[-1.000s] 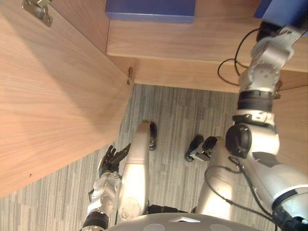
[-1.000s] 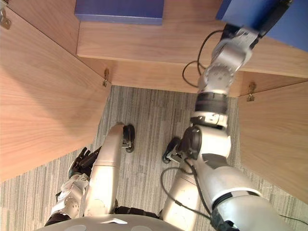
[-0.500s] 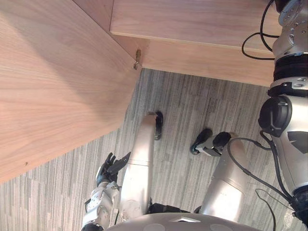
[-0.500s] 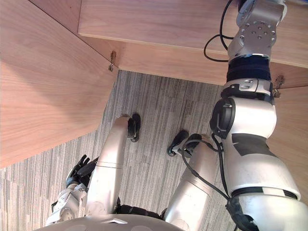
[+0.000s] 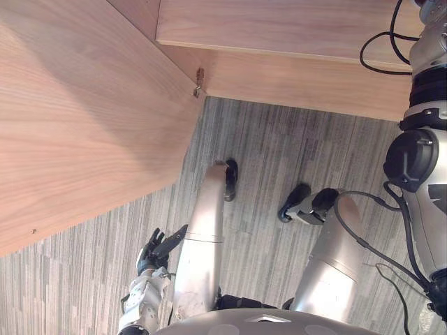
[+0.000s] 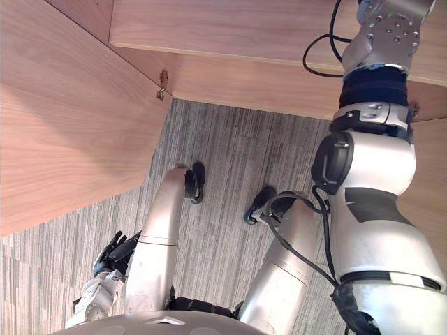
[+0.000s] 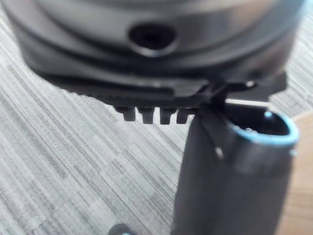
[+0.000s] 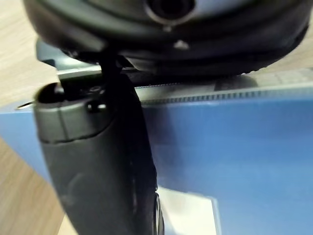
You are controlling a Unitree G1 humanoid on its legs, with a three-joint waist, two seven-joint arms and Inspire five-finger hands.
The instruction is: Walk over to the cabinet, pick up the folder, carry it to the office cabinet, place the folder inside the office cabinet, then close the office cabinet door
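Observation:
The blue folder point(image 8: 244, 147) shows in the right wrist view, close against my right hand point(image 8: 98, 161). The dark thumb lies across its cover beside a white label point(image 8: 188, 213), over pale wood. My right arm rises past the top right edge of the eye views, into the wooden office cabinet point(image 5: 279, 28). My left hand point(image 5: 155, 250) hangs low at my side above the carpet, fingers relaxed and holding nothing. In the left wrist view its thumb point(image 7: 230, 171) stands over bare carpet.
The cabinet's left door point(image 5: 84, 118) stands swung open toward me, with a metal hinge point(image 5: 198, 82) at its corner. A strip of the right door point(image 6: 427, 202) shows behind my right arm. Grey striped carpet point(image 5: 279, 160) lies below.
The camera has tipped down, so the blue folders on the shelf have left the top of the eye views. My right arm now reaches higher out of view. The left hand hangs slightly lower.

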